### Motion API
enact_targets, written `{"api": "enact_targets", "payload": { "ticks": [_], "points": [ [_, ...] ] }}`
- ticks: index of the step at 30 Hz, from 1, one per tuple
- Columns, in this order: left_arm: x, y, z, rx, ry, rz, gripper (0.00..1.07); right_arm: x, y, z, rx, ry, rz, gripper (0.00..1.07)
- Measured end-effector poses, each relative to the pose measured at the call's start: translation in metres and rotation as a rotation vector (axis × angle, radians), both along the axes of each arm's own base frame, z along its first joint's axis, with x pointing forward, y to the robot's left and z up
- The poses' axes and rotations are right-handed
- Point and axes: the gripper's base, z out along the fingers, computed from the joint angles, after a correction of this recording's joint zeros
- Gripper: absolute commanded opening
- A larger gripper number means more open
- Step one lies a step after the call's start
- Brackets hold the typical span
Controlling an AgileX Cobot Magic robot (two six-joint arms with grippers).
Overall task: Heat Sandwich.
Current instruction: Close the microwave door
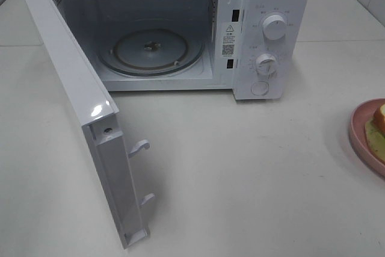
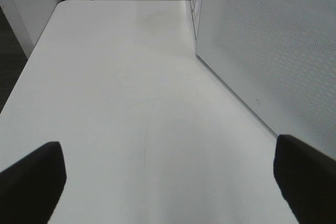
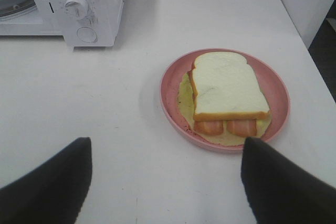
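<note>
Standing ready at the loading step: microwave [image 1: 180, 28] door [image 1: 78, 112] hanging wide, turntable [image 1: 150, 51] bare. Sandwich [image 3: 227, 90] lying on the pink plate [image 3: 273, 85] on the table [image 1: 240, 167], off to the right of the microwave. Right gripper [image 3: 165, 182] hovering near it, fingers apart, holding nothing. Left gripper [image 2: 168, 179] spread wide beside the door. Next, likely: lowering onto the plate rim, closing, carrying inside

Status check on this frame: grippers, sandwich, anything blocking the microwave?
Left gripper open, empty, beside the microwave door. Right gripper open, empty, facing the sandwich on its pink plate. Microwave open, turntable bare, path clear.
</note>
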Motion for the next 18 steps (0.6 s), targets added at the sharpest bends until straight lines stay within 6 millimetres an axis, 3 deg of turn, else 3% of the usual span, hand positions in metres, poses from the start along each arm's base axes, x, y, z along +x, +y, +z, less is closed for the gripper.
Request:
{"api": "enact_targets", "payload": {
  "ticks": [18],
  "points": [
    [0.0000,0.0000,0.0000,0.000,0.000,0.000,1.04,0.0000,0.0000,0.0000,0.000,0.000,0.000,0.76]
  ]
}}
